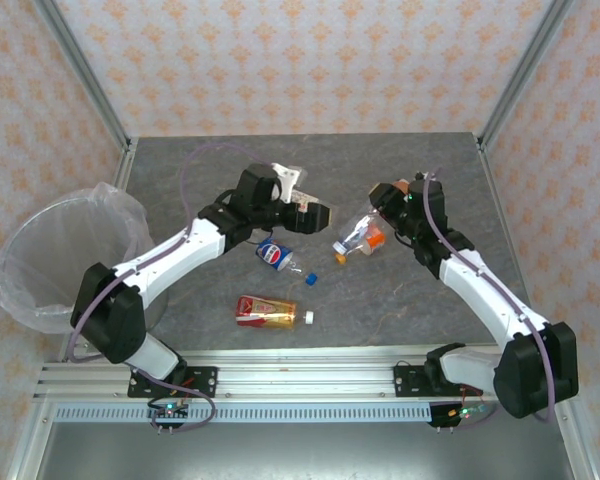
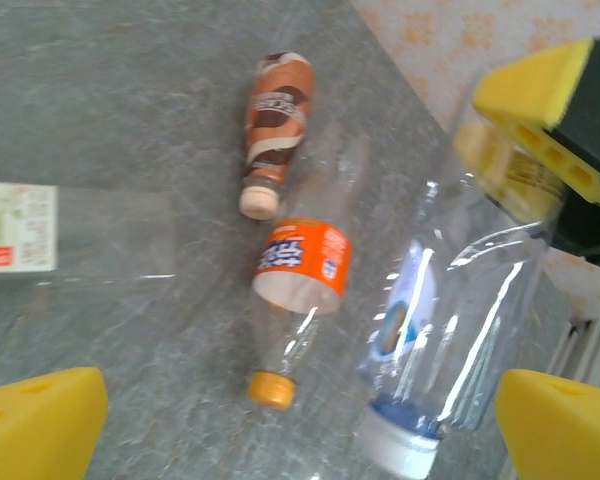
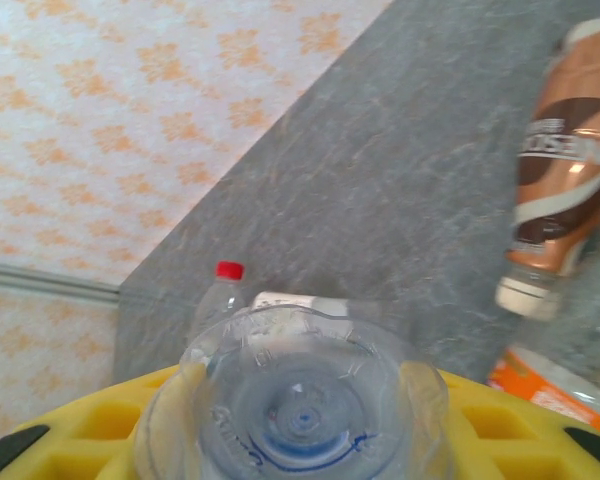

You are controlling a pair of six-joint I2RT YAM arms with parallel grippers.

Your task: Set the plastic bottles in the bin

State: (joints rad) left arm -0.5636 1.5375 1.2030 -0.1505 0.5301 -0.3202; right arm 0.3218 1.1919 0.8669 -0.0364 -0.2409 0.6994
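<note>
My right gripper (image 1: pixel 375 218) is shut on a clear bottle with a blue label and white cap (image 2: pixel 460 300), whose base (image 3: pixel 300 400) sits between the yellow pads (image 3: pixel 70 440). An orange-label bottle (image 2: pixel 300 270) with an orange cap lies right beside it (image 1: pixel 376 238). My left gripper (image 1: pixel 317 214) hovers open to the left of these two, pads (image 2: pixel 40 420) wide apart, holding nothing. A brown-label bottle (image 2: pixel 278 115) lies farther back (image 3: pixel 565 150). A white-label bottle (image 2: pixel 40 240) with a red cap (image 3: pixel 229 270) lies to the side. A blue-label bottle (image 1: pixel 277 254) lies mid-table and a red-label bottle (image 1: pixel 265 311) near the front edge. The bag-lined bin (image 1: pixel 65 255) stands far left.
The grey table (image 1: pixel 450 180) is fenced by metal posts and patterned walls at the back and sides. An aluminium rail (image 1: pixel 300 380) runs along the near edge, carrying both arm bases. The two grippers are close together near the table's middle.
</note>
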